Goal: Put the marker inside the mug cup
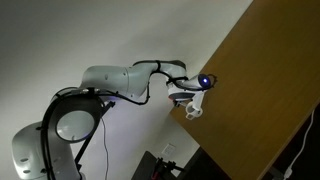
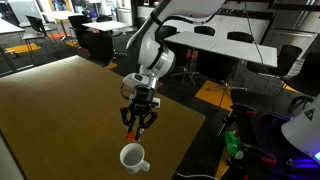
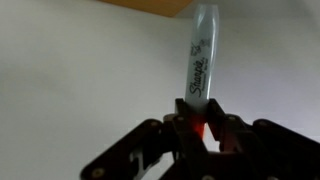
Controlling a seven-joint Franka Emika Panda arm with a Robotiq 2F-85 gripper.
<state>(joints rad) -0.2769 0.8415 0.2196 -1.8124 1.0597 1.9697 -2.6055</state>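
1. The brown tabletop [image 2: 60, 100] is the largest thing we see. It spreads out beneath the jaws and on every side of them, and in an exterior view [image 1: 262, 70] it fills the corner behind them.
2. The white arm [image 2: 155, 55] reaches the jaws from above and behind in an exterior view. Seen from another place [image 1: 110, 82], it stretches from its round base out to the jaws at the tabletop's edge.
3. The dark jaws point mostly sideways over the tabletop, tilted a little down. We see them clenched on the marker, one finger pressed on each side of its body in the wrist view.
4. The mug cup [image 2: 133, 157] stands upright on the tabletop just past the tips of the jaws, on the camera's side of them. It touches neither the jaws nor the marker. Its round mouth faces up and its loop handle points away from the jaws.
5. The marker [image 3: 199, 60] sits pinched between the jaws. Its red part is at the grip, and its pale, lettered length sticks straight out beyond the fingertips. In an exterior view [image 2: 131, 126] we see only a small red stick at the tips of the jaws, outside the mug cup.
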